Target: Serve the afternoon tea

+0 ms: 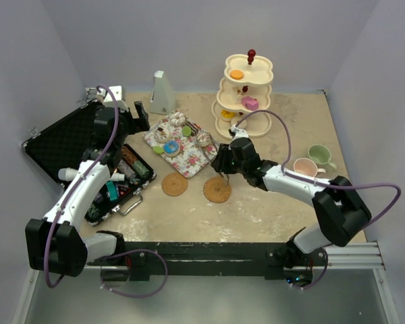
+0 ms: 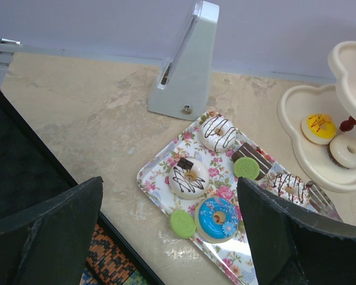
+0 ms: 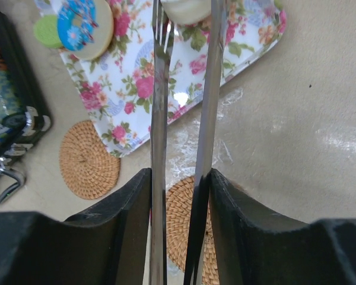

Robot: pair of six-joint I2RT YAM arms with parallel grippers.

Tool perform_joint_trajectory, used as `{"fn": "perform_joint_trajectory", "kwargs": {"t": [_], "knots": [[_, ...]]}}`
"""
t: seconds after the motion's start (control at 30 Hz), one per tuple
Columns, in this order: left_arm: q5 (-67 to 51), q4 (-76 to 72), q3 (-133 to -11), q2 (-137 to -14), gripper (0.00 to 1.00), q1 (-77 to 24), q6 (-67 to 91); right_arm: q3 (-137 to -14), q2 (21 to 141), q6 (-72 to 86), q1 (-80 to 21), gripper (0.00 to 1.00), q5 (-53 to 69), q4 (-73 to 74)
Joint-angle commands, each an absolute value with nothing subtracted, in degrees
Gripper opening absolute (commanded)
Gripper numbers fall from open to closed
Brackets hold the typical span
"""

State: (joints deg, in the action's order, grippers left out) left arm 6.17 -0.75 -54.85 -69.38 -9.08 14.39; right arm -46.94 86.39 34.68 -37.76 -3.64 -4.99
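Right gripper point(image 3: 181, 178) squeezes thin steel tongs point(image 3: 159, 119), whose tips at 12 o'clock bracket a white cake point(image 3: 187, 9) on the tray point(image 3: 136, 89). The cake is likely light, hard and slippery, so pinch its sides gently. Left gripper point(image 2: 169, 199) hovers at the tray's 9 o'clock, jaws wide.

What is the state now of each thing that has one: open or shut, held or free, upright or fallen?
left gripper: open, holding nothing.
right gripper: shut on the tongs.
tongs: held, tips at a white treat on the tray.
black case: open, lid laid back.
three-tier stand: upright, treats on its tiers.
coasters: flat, no mug on them.
pink mug: upright, off the coasters.
green mug: upright, off the coasters.
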Motion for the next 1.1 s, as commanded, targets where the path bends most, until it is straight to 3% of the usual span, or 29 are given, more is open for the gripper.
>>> {"fn": "perform_joint_trajectory", "kwargs": {"t": [0.0,0.63,1.07], "knots": [[5.71,-2.64,-55.64,-69.26,1.0,-9.32,15.03,-49.31,81.57,34.01,-35.25,0.32,-3.08,-5.19],[5.45,-2.64,-55.63,-69.52,1.0,-9.32,15.12,-45.53,73.04,29.62,-24.0,0.29,-5.63,-0.09],[5.36,-2.72,-55.55,-69.52,1.0,-9.4,15.21,-42.36,70.92,28.56,-13.01,0.29,-0.18,-3.86]]}}
